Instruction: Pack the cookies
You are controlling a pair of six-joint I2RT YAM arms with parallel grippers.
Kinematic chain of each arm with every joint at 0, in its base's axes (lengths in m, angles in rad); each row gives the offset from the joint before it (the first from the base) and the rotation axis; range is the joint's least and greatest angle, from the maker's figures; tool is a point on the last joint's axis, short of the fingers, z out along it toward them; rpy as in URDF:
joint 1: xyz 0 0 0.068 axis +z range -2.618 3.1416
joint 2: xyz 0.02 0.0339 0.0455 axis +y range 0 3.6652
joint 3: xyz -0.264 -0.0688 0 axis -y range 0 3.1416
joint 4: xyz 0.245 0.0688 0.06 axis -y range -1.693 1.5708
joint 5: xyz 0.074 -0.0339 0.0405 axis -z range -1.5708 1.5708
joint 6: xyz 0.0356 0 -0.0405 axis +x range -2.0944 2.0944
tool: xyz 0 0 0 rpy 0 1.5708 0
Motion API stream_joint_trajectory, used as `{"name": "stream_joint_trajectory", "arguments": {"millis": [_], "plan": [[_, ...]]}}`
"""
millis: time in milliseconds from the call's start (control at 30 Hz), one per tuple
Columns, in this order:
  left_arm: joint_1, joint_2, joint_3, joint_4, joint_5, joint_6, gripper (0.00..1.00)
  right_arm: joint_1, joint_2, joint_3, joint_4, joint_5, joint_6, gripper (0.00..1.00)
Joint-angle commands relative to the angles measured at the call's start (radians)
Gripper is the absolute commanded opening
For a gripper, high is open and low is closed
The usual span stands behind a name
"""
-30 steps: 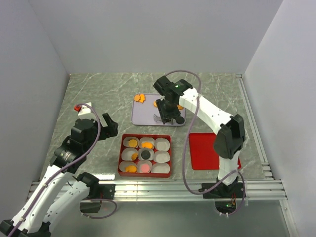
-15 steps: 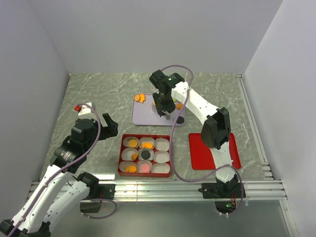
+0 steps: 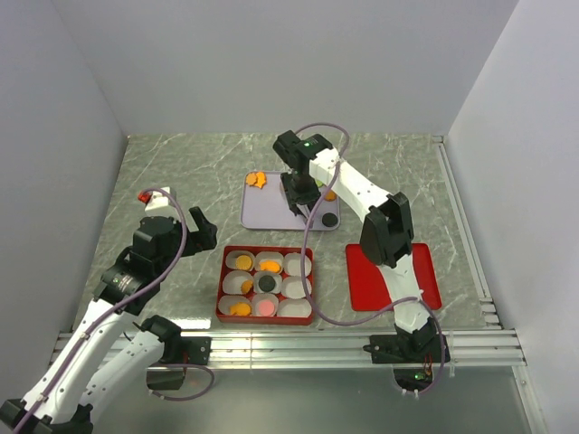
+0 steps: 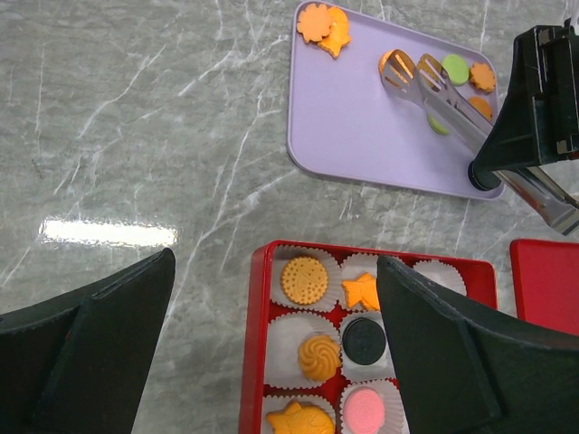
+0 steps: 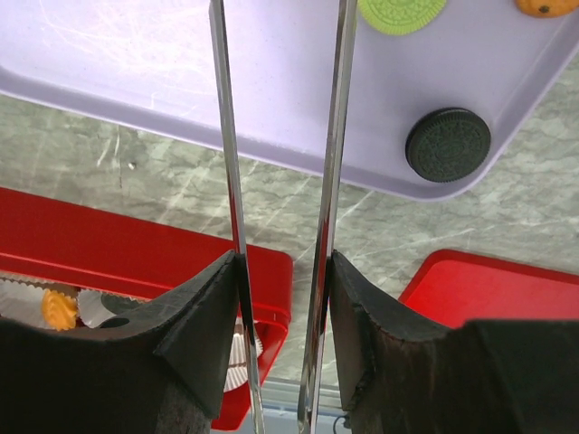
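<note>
My right gripper [image 3: 298, 192], clenched on the tongs [image 4: 441, 98], has come down lower over the tray [image 4: 353, 136], tips among the loose cookies [image 4: 457, 68]. The left gripper [image 3: 201, 228] hangs released beside the box [image 4: 251, 362], where three cups await cookies.

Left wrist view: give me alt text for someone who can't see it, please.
The right gripper holds metal tongs over a lavender tray of loose cookies, tips near an orange cookie. Nearer, a red box of paper cups is partly filled, framed by the open left gripper.
</note>
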Motion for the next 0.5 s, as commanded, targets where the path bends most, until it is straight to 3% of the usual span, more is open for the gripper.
{"name": "stream_joint_trajectory", "arguments": {"millis": [0,167,467], "plan": [[-0.003,0.007,0.007,0.026,-0.018,0.01,0.99,-0.006,0.017,0.065,-0.008,-0.017,0.003,0.49],[-0.004,0.008,0.008,0.023,-0.022,0.008,0.99,-0.006,0.032,0.079,-0.006,-0.025,0.0,0.49],[-0.004,0.01,0.01,0.02,-0.032,0.007,0.99,-0.006,0.005,0.028,0.011,-0.022,-0.006,0.36]]}}
